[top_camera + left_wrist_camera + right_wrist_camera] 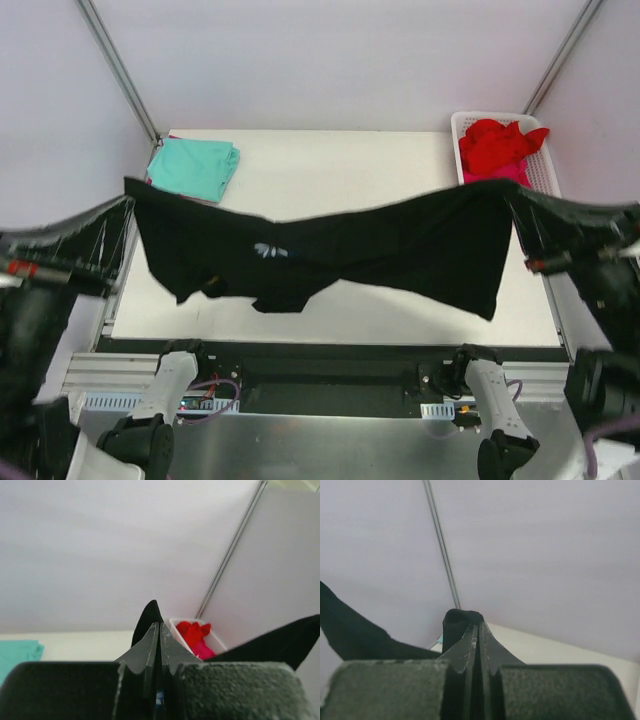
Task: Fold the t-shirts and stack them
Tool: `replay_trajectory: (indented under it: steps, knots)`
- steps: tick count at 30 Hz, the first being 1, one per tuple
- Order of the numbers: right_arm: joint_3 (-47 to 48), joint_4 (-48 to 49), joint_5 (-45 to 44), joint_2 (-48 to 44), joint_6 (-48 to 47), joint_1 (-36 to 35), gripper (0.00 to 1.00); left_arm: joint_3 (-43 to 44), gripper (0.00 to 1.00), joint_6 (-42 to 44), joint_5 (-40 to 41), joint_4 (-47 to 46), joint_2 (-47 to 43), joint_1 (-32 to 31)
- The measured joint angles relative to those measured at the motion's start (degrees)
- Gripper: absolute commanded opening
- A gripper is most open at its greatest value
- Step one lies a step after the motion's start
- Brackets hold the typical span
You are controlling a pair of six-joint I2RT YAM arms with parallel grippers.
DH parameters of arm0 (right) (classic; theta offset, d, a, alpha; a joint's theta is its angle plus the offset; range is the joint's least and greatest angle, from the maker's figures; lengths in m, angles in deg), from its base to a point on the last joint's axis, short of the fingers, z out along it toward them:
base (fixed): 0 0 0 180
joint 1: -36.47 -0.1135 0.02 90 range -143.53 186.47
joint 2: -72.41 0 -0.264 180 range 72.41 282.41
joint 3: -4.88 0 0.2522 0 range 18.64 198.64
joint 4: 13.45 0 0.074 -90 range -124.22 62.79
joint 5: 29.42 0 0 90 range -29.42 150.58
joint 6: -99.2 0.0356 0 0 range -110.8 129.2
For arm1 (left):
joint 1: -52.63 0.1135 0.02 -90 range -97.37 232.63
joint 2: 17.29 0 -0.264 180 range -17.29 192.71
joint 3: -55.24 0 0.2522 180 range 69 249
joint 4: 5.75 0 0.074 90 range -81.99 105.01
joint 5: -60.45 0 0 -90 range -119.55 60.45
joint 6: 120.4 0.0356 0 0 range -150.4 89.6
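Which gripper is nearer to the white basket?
Right. The right gripper holds a corner of the black shirt close to the basket; the left gripper holds the other corner across the table, near the teal shirt.

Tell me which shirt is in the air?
The black t-shirt: the left gripper and right gripper hold it stretched above the table. The teal t-shirt lies folded on it; the red t-shirt and pink t-shirt sit in the white basket.
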Motion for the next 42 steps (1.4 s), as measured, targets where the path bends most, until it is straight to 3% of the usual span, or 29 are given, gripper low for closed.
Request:
replay_trajectory:
  steps: [8,16,20,24,29,32,36,42]
  knots:
    - [4.85,-3.61,-7.78,-5.44,-3.69,-1.16,0.01,2.49,0.00,-0.85,6.27,-1.22,-4.92,-0.35]
    - [-4.42,-3.89,-14.93,-1.18,-7.61,-2.19,0.01,-0.17,0.00,-0.72,11.23,-3.63,3.34,-0.33]
    - [-10.78,0.22,-15.54,7.10,-7.54,-2.16,0.01,-1.44,0.00,-0.61,11.45,-7.52,14.38,-0.33]
    - [-10.40,6.54,-14.14,20.46,-5.84,-1.68,0.01,4.24,0.00,-1.70,8.48,-10.88,31.21,-0.33]
    - [-1.38,12.09,-11.08,36.87,-2.01,-0.66,0.01,21.81,0.00,-9.94,-1.18,-17.81,57.46,-0.20]
    - [5.53,18.56,-8.02,42.69,2.38,0.33,0.01,21.99,0.00,-18.32,-7.30,-29.31,63.65,-0.17]
    - [10.01,27.96,-4.85,43.80,9.60,2.01,0.01,17.73,0.00,-24.85,-12.31,-41.72,61.77,-0.17]
    - [11.82,39.41,-3.37,38.29,15.19,2.95,0.01,14.84,0.00,-25.70,-13.88,-50.90,48.22,1.77]
